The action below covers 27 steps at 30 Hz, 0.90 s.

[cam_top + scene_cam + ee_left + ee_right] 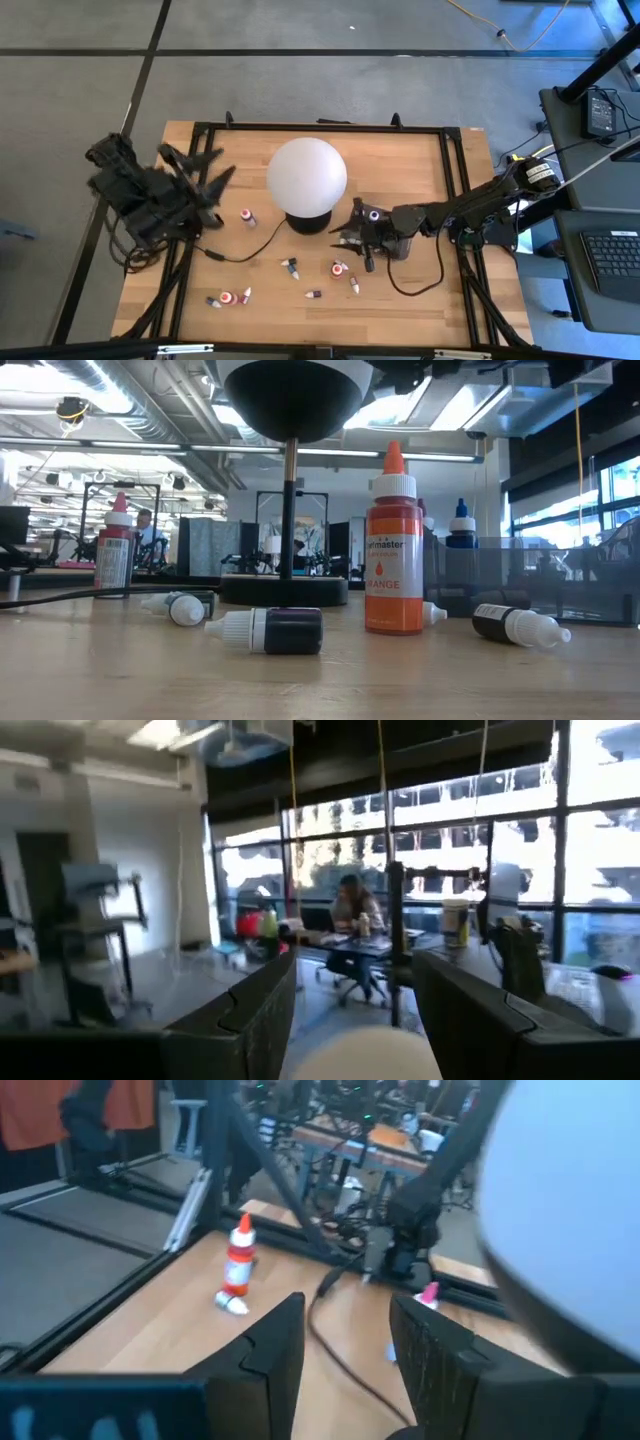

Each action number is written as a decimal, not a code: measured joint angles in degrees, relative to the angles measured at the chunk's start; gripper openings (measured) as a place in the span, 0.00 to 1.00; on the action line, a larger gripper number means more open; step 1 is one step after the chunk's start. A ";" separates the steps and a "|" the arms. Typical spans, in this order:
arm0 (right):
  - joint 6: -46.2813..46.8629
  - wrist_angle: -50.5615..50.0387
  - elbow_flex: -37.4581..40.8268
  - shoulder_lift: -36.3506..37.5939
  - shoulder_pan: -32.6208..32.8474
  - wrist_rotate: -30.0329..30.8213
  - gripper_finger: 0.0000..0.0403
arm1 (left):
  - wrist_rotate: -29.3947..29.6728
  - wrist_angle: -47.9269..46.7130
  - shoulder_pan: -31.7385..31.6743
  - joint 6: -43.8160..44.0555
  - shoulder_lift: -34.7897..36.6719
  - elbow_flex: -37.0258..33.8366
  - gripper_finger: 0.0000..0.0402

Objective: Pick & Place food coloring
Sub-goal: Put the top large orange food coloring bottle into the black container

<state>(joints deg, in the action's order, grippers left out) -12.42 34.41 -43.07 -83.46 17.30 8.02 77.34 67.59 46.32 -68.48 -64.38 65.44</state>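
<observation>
The left hand point(205, 170) is hovering over the left part of the worktop point(400, 160), its two fingers standing spread apart with nothing between them; in its wrist view the fingers point(250, 1015) are pointing out into the room, where a person point(352, 915) is sitting at a desk. The right hand point(352, 222) is reaching level, well above the worktop, beside the lamp's globe. Its fingers point(265, 1350) are standing partly apart, and no bottle is showing between them in its wrist view.

The food coloring bottles are lying scattered on the worktop in front of the lamp. One red bottle point(247, 216) is standing left of the base. Others are resting near the front edge: three at the left, two point(290, 267) in the middle, one point(314, 295) farther front, and three near the right hand. In the low view an orange bottle point(393, 545) is standing upright, a dark one point(272, 630) is lying on its side before it, and another dark one point(517, 625) is lying to the right.
</observation>
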 joint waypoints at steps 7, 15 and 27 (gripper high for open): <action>3.23 -0.31 -0.28 0.00 -1.61 0.03 0.38 | 7.88 -7.26 -0.86 -5.37 0.98 12.37 0.49; 4.44 -0.90 -0.28 -0.04 -2.21 0.01 0.38 | 6.96 -10.09 -5.87 -5.73 5.22 15.93 0.49; 4.59 -3.73 -0.26 -0.44 -2.21 -0.08 0.38 | -2.39 -15.12 -8.35 1.57 7.47 7.32 0.49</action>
<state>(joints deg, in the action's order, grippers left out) -7.84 30.69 -43.33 -83.90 15.09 7.94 74.95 52.48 37.96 -66.91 -56.92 72.76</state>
